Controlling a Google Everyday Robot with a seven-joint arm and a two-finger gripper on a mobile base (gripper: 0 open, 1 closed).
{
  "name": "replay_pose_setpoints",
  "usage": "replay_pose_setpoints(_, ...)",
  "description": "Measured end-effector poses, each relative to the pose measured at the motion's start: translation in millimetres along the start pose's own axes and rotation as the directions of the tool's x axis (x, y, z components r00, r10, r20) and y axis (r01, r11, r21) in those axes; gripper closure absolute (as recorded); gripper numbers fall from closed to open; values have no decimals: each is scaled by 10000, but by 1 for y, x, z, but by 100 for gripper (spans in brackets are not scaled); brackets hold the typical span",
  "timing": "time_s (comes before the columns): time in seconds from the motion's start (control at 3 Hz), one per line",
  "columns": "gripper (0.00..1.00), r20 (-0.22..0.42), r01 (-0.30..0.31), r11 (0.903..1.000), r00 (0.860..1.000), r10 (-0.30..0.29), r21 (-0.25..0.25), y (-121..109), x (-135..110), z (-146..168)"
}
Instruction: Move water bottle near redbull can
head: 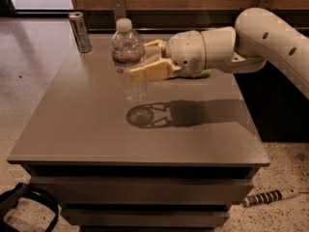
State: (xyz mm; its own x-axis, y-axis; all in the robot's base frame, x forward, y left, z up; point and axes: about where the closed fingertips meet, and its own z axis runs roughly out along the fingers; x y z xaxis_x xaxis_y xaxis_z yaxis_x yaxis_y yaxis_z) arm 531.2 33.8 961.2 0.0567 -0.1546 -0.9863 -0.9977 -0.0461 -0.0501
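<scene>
The water bottle (128, 57) is a clear ribbed plastic bottle with a white cap and a thin dark red label band. My gripper (140, 62) is shut on it from the right and holds it upright, lifted above the table; its shadow lies below on the tabletop. The redbull can (80, 32) is a slim silvery can standing at the table's far left corner, to the left of the bottle and apart from it.
The grey table (96, 129) has a front edge near the bottom and a left edge beside the can. A green snack bag (205, 73) lies mostly hidden behind my wrist. A dark strap (24, 202) and a striped cable (268, 197) lie on the floor.
</scene>
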Motion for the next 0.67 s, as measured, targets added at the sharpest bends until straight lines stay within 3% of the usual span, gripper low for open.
replay_pose_setpoints(0.33, 100, 272, 105, 9985, 9996, -119, 530, -36, -29, 21)
replay_pose_setpoints(0.67, 100, 192, 278, 9784, 9993, -324, 2049, -80, -49, 27)
